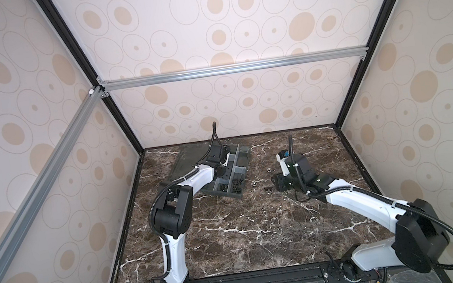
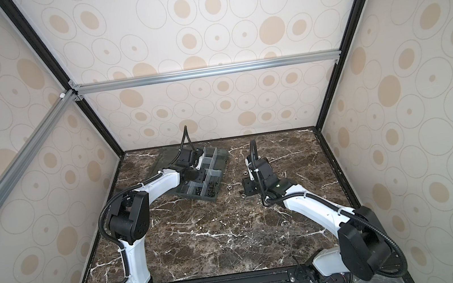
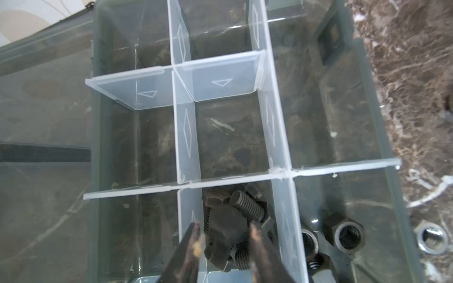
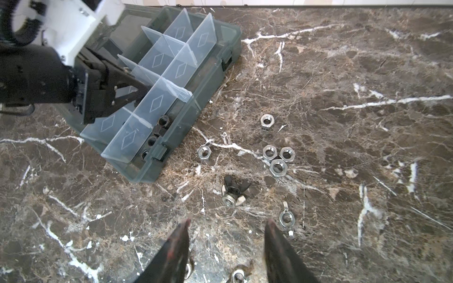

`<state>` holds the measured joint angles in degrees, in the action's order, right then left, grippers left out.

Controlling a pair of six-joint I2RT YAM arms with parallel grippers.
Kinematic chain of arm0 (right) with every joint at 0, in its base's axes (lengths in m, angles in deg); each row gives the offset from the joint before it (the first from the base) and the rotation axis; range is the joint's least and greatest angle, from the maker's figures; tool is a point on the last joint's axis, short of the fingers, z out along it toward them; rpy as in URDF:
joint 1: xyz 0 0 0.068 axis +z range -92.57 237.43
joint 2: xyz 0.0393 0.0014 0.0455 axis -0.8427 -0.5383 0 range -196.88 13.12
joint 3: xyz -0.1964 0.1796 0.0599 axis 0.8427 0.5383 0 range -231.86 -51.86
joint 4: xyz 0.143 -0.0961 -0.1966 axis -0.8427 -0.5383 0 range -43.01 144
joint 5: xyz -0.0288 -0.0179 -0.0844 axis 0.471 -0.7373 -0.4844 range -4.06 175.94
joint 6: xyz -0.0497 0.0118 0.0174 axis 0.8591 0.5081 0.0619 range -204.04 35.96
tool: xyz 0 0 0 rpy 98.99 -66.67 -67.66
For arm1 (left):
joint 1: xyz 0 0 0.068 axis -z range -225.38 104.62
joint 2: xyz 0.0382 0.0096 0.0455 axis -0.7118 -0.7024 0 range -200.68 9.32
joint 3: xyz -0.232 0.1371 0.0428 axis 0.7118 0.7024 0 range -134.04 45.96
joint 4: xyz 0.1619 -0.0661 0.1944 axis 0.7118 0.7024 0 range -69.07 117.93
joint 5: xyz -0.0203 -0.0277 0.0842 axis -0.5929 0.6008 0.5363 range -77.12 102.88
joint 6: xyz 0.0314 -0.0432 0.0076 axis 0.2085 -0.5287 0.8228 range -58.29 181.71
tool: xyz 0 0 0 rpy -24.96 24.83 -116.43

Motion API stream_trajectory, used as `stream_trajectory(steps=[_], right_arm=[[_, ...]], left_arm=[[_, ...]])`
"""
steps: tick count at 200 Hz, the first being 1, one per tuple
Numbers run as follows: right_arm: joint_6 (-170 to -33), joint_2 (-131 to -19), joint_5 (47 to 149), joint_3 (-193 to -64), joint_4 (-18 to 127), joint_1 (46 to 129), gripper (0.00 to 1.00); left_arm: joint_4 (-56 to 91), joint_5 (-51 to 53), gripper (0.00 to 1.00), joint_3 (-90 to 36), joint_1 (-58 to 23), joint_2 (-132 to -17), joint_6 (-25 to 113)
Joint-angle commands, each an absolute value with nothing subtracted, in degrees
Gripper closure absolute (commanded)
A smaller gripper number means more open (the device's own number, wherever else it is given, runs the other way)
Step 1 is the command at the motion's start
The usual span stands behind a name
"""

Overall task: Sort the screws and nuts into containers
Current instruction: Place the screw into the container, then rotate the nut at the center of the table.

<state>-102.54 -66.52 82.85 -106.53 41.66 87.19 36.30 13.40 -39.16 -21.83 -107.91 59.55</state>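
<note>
From where I stand, in both top views the left end effector (image 1: 224,180) hangs low inside the grey organizer box (image 1: 235,196). The right end effector (image 1: 280,185) hovers above the marble tabletop (image 1: 232,236), apart from the box, with silver hex nuts (image 1: 268,169) loose just beside it. The split makes sense to me: one arm at the delivery point, the other over the unsorted stock.

The left wrist view looks down along the dark fingers (image 3: 193,245). The jaws stand partway apart, and directly beneath them, between the tips, a heap of black screws (image 3: 247,205) lies in one cell (image 3: 282,215). No screw looks pinched or lifted; I judge them to be resting on the cell floor. Beside the end effector, across the frosted dividers (image 3: 186,137), black nuts (image 3: 348,235) sit in the neighbouring cell, so the kinds stay apart. The cells ahead of the tips are empty.

In the right wrist view that end effector is spread wide and holds nothing, its tips over bare marble. Just ahead of them wing nuts (image 4: 232,190), one dark and one silver, lie touching, and another lies just beside one fingertip. Farther ahead sits a touching cluster of three hex nuts. The wide stance suits dropping over one of these, probably the next step.
</note>
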Motion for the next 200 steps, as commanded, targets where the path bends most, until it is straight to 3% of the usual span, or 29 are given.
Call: stream_trajectory(steps=[1,11,56,87,133,200], right_arm=[[-103.56,-71.73,87.32,-111.16,33.29,85.73,0.52],[-102.93,-74.35,87.83,-113.72,30.77,85.59,0.54],[-100.75,-86.06,89.78,-123.6,24.7,85.5,0.59],[-102.17,-94.54,88.46,-131.13,17.36,85.38,0.63],[-107.29,-99.13,88.91,-134.47,12.48,85.36,0.65],[-111.11,-103.67,93.15,-136.53,15.18,85.47,0.65]], left_arm=[[36.66,17.02,0.59,-41.66,-21.77,-105.05,58.67],[36.63,17.3,0.54,-41.25,-21.49,-103.27,58.7],[35.44,17.09,0.54,-39.2,-18.41,-96.41,58.91],[27.09,14.35,0.54,-30.36,-16.25,-88.04,57.22],[21.98,16.05,0.53,-20.97,-13.92,-80.24,57.53],[22.6,19.83,0.54,-18.91,-13.96,-79.98,59.82]])
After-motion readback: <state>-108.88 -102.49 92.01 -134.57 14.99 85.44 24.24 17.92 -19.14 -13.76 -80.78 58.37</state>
